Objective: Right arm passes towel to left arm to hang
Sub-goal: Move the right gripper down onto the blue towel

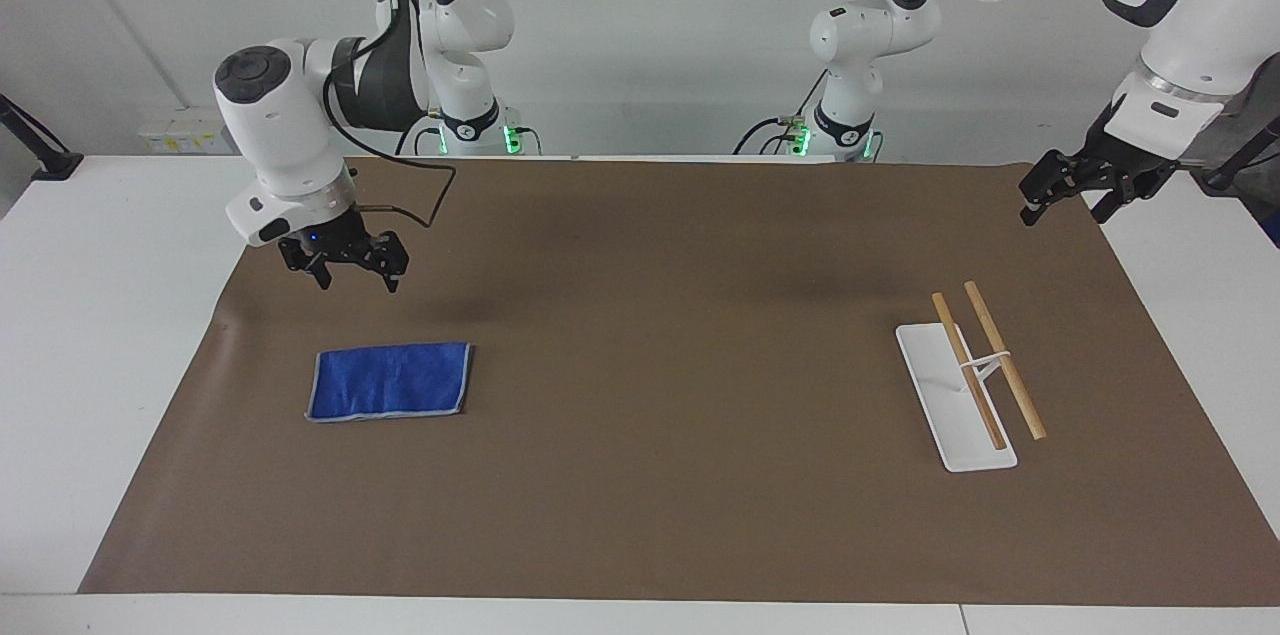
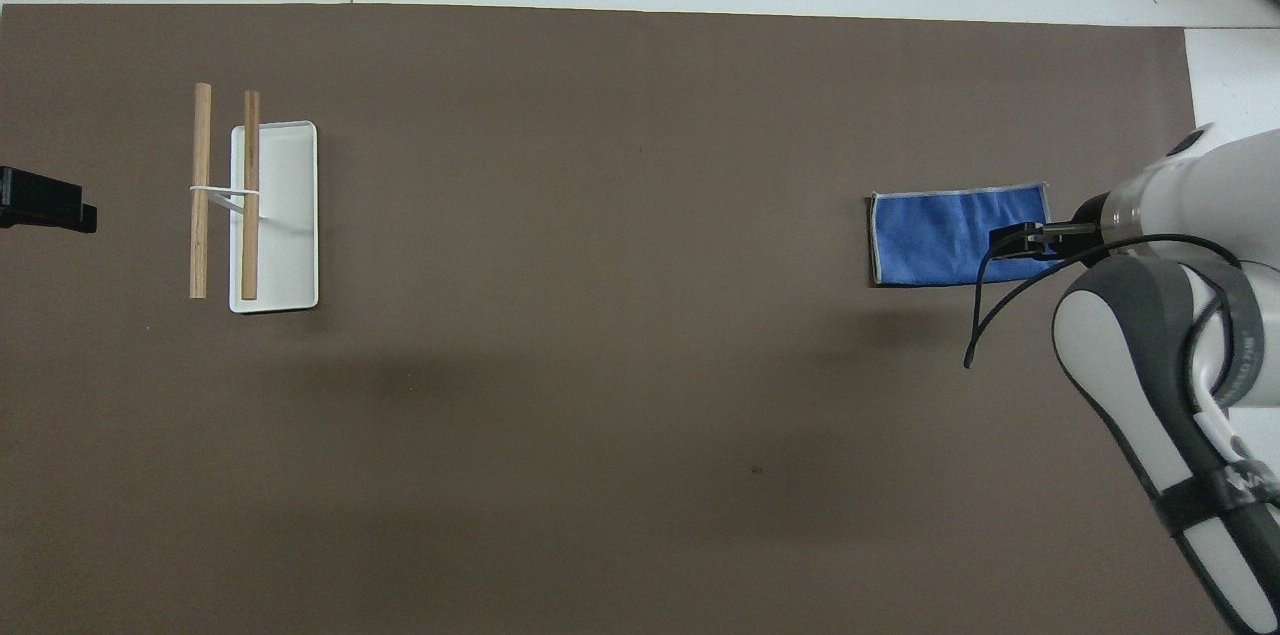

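Cloth first: at the right arm's end of the table we see the towel, a folded royal-blue rectangle with pale grey edging, lying flat on the brown mat. Up in the air over the mat, just short of the towel's robot-side edge, hangs the right gripper; its fingers stand spread apart, and nothing is between the fingers. In the overhead view the black tip of this gripper overlaps the towel's end nearest the table edge, yet from the facing view we see clear space between gripper and cloth. A black cable loops from the right arm's wrist.

Moving toward the left arm's end, we find a rack with a white base and two wooden rails held on a thin white support, well apart from the towel.

The left gripper waits in the air over the mat's corner nearest its own base, fingers released and empty.
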`<state>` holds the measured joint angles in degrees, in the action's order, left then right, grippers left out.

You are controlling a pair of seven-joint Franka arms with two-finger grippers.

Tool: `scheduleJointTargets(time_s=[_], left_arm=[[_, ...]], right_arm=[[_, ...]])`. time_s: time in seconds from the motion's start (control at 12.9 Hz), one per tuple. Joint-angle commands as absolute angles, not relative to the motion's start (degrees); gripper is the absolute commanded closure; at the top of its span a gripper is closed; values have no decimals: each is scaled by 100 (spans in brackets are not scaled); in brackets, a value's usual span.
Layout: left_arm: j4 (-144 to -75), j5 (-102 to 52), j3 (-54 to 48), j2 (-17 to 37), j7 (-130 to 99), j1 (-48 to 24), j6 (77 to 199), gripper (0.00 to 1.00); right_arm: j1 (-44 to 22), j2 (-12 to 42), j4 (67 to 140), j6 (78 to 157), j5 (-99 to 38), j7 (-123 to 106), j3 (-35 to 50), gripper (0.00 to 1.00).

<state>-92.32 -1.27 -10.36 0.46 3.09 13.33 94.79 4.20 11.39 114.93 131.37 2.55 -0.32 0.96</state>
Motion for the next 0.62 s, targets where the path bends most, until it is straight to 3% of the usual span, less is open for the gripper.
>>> scheduleJointTargets(time_s=[0.0, 0.54], left_arm=[[-9413, -141, -1081, -123, 281, 1433, 9501, 0], [-9413, -141, -1081, -123, 281, 1433, 9501, 0]], right_arm=[[483, 1458, 11549, 13560, 105, -272, 114, 0], [475, 2065, 11566, 14203, 114, -334, 123, 0]])
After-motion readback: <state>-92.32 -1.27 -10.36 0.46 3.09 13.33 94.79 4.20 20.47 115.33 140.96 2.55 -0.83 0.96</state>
